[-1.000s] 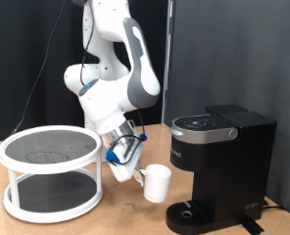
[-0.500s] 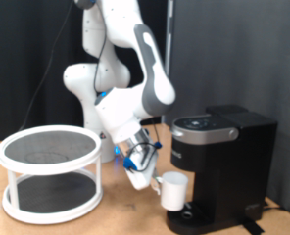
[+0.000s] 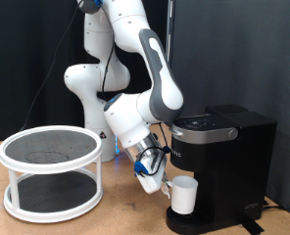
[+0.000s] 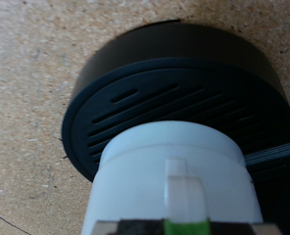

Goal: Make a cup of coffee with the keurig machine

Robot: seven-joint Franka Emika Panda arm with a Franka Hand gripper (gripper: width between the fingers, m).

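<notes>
The white cup (image 3: 184, 195) hangs upright just above the round drip tray (image 3: 191, 221) of the black keurig machine (image 3: 223, 162), under its closed lid. My gripper (image 3: 160, 183) holds the cup by its handle from the exterior view's left. In the wrist view the cup (image 4: 174, 186) fills the foreground, its handle between my fingers, with the black slotted drip tray (image 4: 155, 98) right beyond it. The cup's inside is hidden.
A white two-tier round rack with dark mesh shelves (image 3: 49, 171) stands on the wooden table (image 3: 116, 220) at the exterior view's left. The robot's base rises behind it. A black curtain hangs at the back.
The arm has carried the cup to the exterior view's right and down, from beside the machine to over its drip tray.
</notes>
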